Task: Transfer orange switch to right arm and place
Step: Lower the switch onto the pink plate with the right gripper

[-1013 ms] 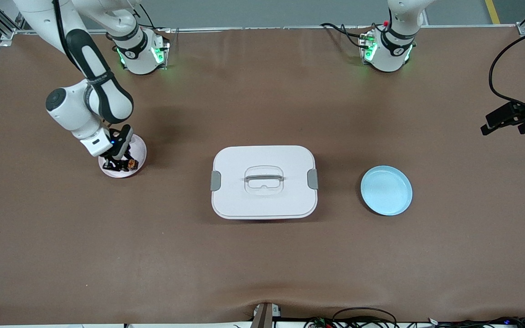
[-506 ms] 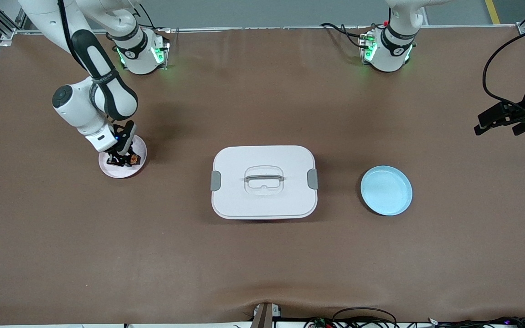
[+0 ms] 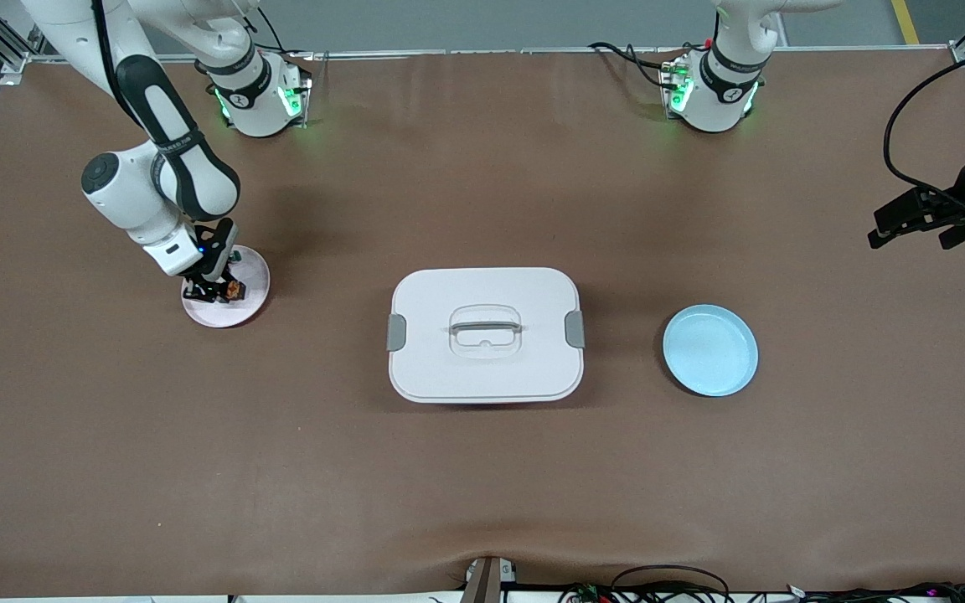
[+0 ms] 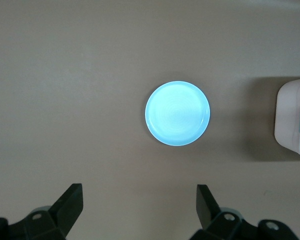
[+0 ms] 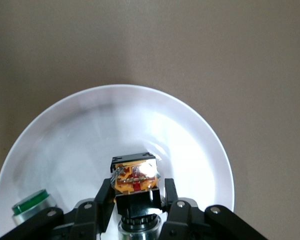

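From the front, we saw the right end effector (image 3: 213, 291) over the round pale pink plate (image 3: 250, 289) at the right arm's end of the brown surface (image 3: 482, 486), clamped on the small black-and-orange switch (image 3: 234, 291). The left end effector (image 3: 922, 224) waited, spread apart. Its wrist view looked down on the round light-blue plate (image 4: 177, 113). The right wrist view showed the switch pinched by its black body, clear of the green-capped silver part (image 5: 32, 205).

The left wrist picture's edge cuts off the white lidded box (image 4: 295, 122).
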{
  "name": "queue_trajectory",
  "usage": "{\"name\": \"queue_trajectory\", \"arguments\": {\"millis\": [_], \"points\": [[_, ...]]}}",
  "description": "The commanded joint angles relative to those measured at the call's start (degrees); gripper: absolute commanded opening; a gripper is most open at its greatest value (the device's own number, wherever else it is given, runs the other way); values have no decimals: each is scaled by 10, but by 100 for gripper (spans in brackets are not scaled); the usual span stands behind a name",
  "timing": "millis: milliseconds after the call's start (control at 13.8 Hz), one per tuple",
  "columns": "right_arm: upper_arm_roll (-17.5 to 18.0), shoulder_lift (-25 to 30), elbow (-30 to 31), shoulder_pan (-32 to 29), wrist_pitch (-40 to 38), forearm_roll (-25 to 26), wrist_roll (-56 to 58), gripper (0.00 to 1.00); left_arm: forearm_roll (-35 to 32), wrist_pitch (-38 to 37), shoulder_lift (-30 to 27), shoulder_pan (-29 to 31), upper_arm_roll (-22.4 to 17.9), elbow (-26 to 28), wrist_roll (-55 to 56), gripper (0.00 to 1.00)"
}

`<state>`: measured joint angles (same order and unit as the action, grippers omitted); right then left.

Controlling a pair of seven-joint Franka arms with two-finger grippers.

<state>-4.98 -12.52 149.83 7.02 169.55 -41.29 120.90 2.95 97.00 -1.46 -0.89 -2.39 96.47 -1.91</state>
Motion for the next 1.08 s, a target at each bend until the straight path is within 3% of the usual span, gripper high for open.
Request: {"name": "queue_trajectory", "arguments": {"millis": [0, 145, 217, 289, 1013], "points": [[8, 17, 23, -3, 22, -26, 37, 0, -16, 6, -6, -11, -9, 4, 2, 100], [8, 17, 22, 0, 18, -46, 33, 0, -18, 4, -6, -7, -8, 0, -1, 100], [8, 16, 20, 3, 16, -71, 34, 65, -18, 4, -6, -7, -6, -1, -1, 100], [8, 17, 18, 5, 12, -79, 33, 100, -18, 4, -6, -7, -6, -7, -1, 100], [4, 44, -23, -5, -37, -82, 10, 100, -31, -24, -3, -14, 1, -30, -10, 100]]}}
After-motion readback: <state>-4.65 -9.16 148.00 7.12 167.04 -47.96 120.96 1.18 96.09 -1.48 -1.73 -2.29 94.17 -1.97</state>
